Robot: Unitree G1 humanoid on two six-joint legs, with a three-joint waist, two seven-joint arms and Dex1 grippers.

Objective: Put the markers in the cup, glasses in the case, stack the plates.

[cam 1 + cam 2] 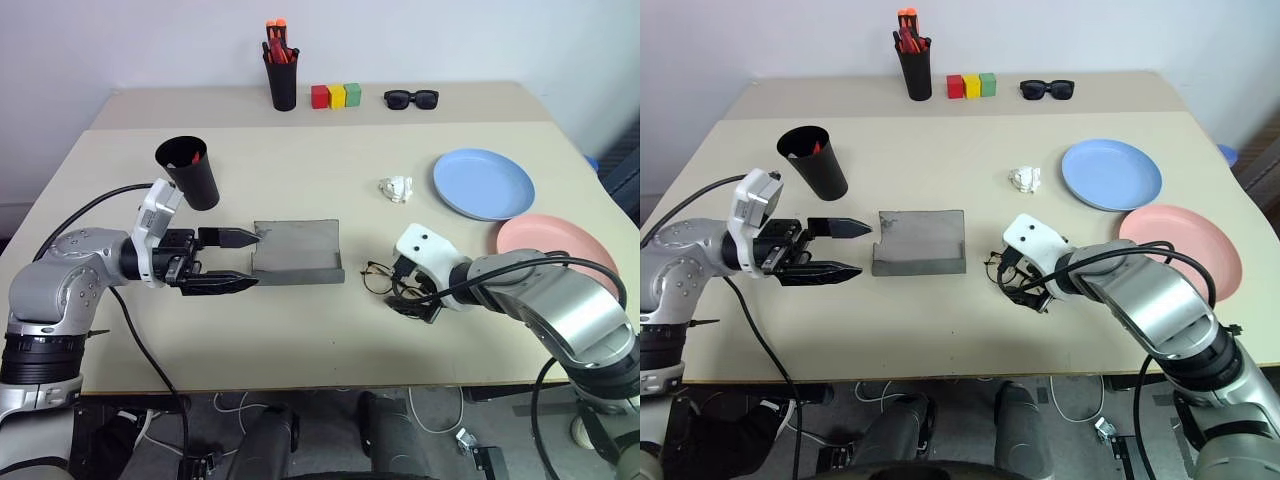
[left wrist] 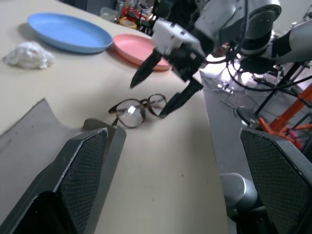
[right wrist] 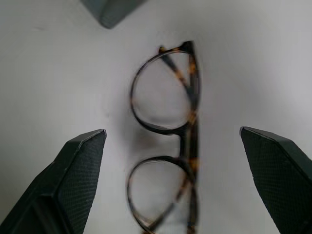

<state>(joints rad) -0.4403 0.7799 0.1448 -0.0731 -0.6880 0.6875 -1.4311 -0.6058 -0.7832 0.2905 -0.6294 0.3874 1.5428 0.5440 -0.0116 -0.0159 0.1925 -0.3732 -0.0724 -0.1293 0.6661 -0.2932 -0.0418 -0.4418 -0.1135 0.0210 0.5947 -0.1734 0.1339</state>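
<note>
- Head views: the grey case (image 1: pixel 297 252) lies open mid-table. The left gripper (image 1: pixel 232 259) sits just left of the case, fingers spread, holding nothing. The black cup (image 1: pixel 189 171), red markers (image 1: pixel 194 157) inside, stands behind and left of the case.
- The glasses (image 1: pixel 378 278) lie folded just right of the case; the right gripper (image 1: pixel 1023 283) hangs over them, spread wide.
- The blue plate (image 1: pixel 483 183) and pink plate (image 1: pixel 556 243) lie side by side, unstacked, well right of the case.
- Left wrist view: past the case's corner (image 2: pixel 105 137), the right gripper's fingers (image 2: pixel 144 70) straddle the glasses.
- Right wrist view: the glasses (image 3: pixel 168 141) lie between its open fingers (image 3: pixel 78 170), untouched, beside the case's corner (image 3: pixel 111 9).
</note>
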